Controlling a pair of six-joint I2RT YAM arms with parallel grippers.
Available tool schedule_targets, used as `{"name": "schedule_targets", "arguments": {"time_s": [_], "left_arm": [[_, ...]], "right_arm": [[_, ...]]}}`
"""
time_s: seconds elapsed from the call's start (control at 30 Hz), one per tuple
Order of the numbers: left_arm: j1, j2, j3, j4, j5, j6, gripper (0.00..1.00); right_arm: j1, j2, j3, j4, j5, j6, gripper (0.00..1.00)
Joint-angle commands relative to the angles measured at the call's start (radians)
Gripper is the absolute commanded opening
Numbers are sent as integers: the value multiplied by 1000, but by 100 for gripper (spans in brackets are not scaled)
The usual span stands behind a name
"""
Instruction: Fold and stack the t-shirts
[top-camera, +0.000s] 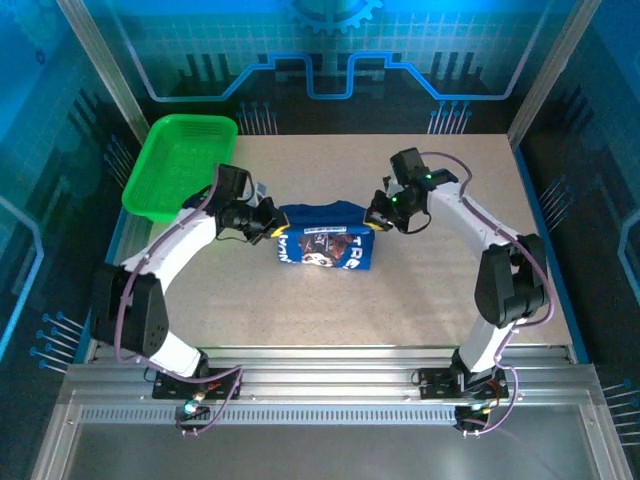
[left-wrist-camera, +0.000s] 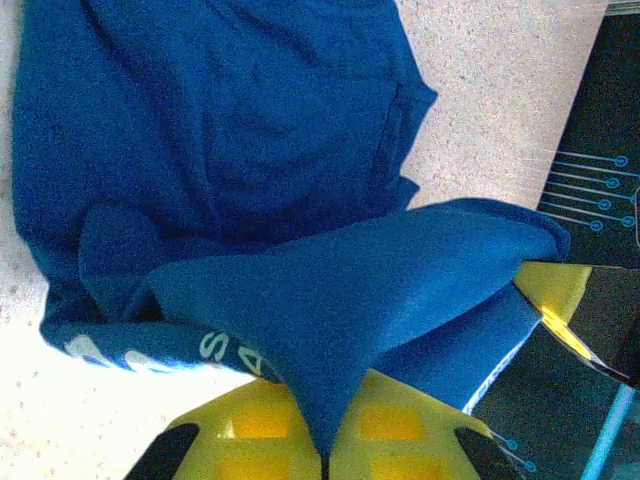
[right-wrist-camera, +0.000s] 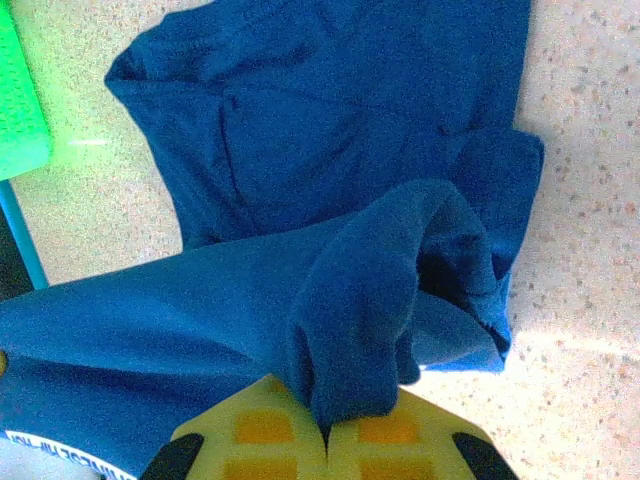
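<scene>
At the centre of the table (top-camera: 450, 300), with the green basket (top-camera: 180, 165) well off at 10 o'clock, hangs the t-shirt (top-camera: 320, 214), partly folded; it is probably light, limp and not slippery, sagging wherever unsupported, so hems and corners look like the soundest holds; it is royal blue, its chest print (top-camera: 322, 250) of white lettering round a dark picture facing up; the left gripper (left-wrist-camera: 325, 440) is clenched on a fold at the shirt's 9 o'clock; the right gripper (right-wrist-camera: 325, 430) pinches a bunched edge at 2 o'clock.

Lettering on the t-shirt (top-camera: 325, 238) is only partly readable; the green basket (right-wrist-camera: 18, 90) runs off the right wrist view's edge
</scene>
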Motion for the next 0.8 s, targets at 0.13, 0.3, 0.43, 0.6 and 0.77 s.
{"name": "schedule_targets", "arguments": {"time_s": [0.13, 0.3, 0.43, 0.6, 0.77], "left_arm": [[55, 172, 128, -55, -19, 63, 0], [86, 292, 194, -44, -22, 78, 0], [103, 398, 292, -44, -20, 93, 0], [121, 484, 490, -41, -4, 33, 47], [134, 434, 736, -175, -92, 51, 61]], "right_arm": [[-74, 141, 120, -75, 34, -45, 0], [-86, 298, 274, -104, 22, -58, 0], [-104, 458, 450, -152, 5, -58, 8], [-150, 626, 779, -142, -91, 4, 39], [-167, 627, 1083, -287, -120, -88, 66]]}}
